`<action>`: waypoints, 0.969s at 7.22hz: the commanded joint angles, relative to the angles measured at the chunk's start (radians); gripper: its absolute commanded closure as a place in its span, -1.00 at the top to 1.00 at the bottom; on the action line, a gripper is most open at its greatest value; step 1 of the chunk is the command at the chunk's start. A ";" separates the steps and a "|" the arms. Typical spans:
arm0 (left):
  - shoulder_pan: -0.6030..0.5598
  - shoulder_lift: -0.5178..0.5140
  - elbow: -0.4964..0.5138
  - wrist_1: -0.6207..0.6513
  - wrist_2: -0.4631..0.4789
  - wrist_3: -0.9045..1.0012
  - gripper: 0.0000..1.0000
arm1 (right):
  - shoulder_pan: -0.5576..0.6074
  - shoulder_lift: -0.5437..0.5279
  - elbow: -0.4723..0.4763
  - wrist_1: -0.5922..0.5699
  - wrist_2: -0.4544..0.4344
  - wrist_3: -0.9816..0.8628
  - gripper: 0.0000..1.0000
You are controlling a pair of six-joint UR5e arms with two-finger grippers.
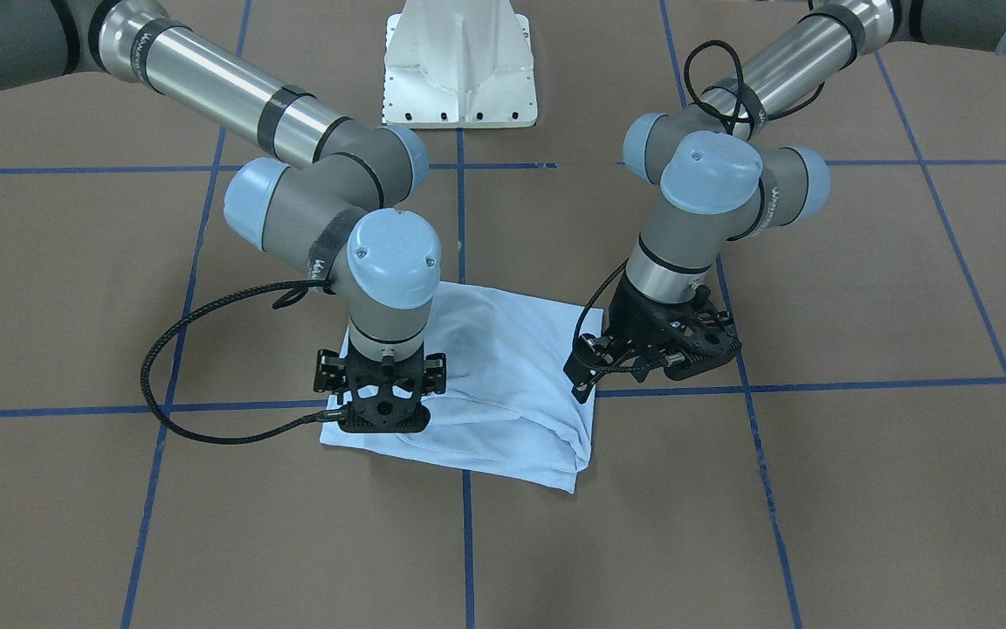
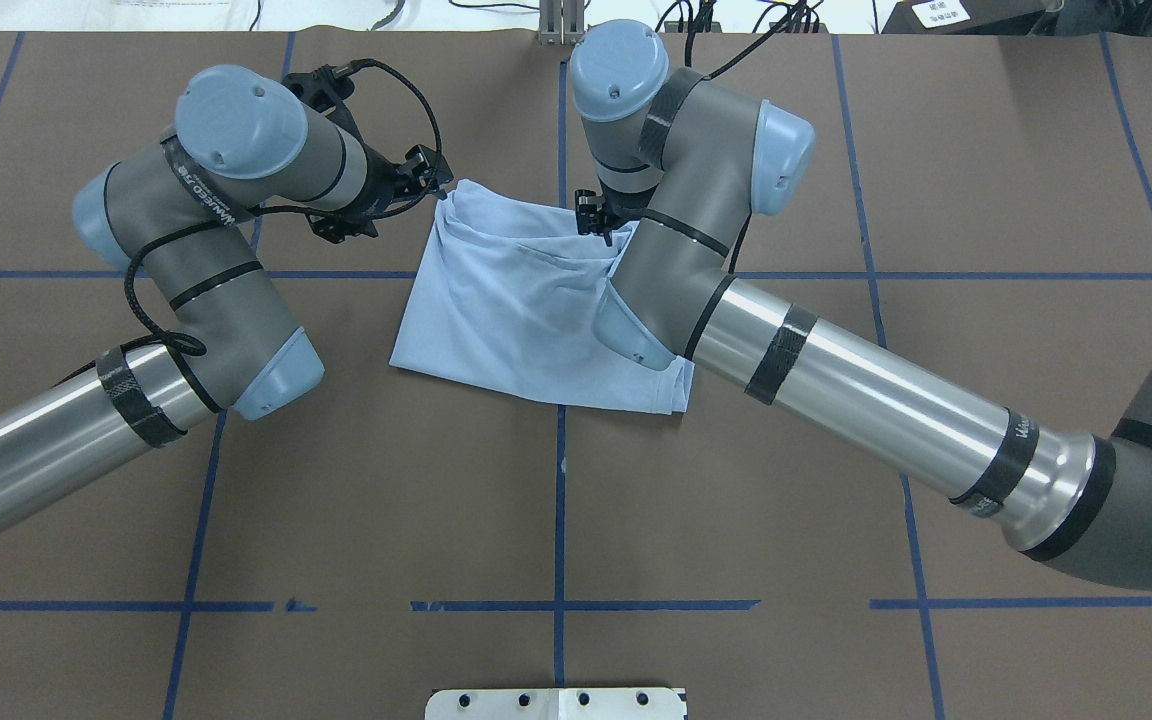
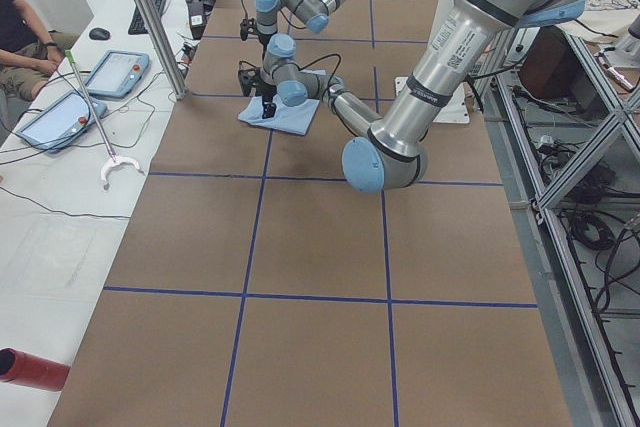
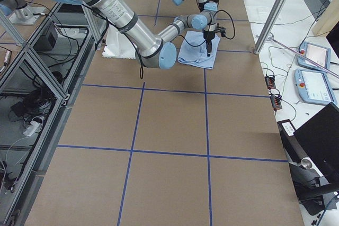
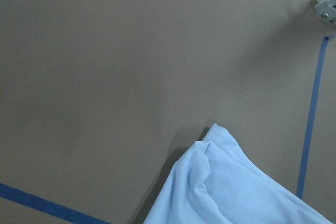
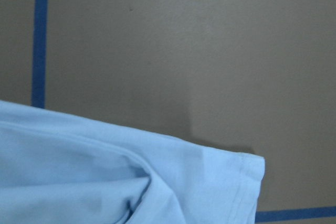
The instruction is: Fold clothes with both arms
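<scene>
Overhead exterior: left gripper (image 2: 439, 187) and right gripper (image 2: 591, 215) by far corners of T-shirt (image 2: 506, 310), likely for folding; jaws wide open.

T-shirt (image 4: 192, 56) (pale blue) on table (image 4: 169, 130)

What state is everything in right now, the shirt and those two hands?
T-shirt: spread mostly flat with a loose fold along one edge, lying on the table.
Left hand: low at the shirt's edge; open.
Right hand: pointing down over a shirt corner; open.
</scene>
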 commanded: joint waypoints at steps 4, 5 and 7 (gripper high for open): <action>-0.012 0.092 -0.094 0.048 -0.062 0.131 1.00 | -0.025 -0.001 -0.029 0.023 -0.062 -0.018 1.00; -0.024 0.113 -0.160 0.145 -0.060 0.186 1.00 | -0.025 -0.001 -0.062 0.067 -0.070 -0.018 1.00; -0.046 0.141 -0.235 0.241 -0.060 0.290 1.00 | -0.023 -0.001 -0.079 0.084 -0.070 -0.023 1.00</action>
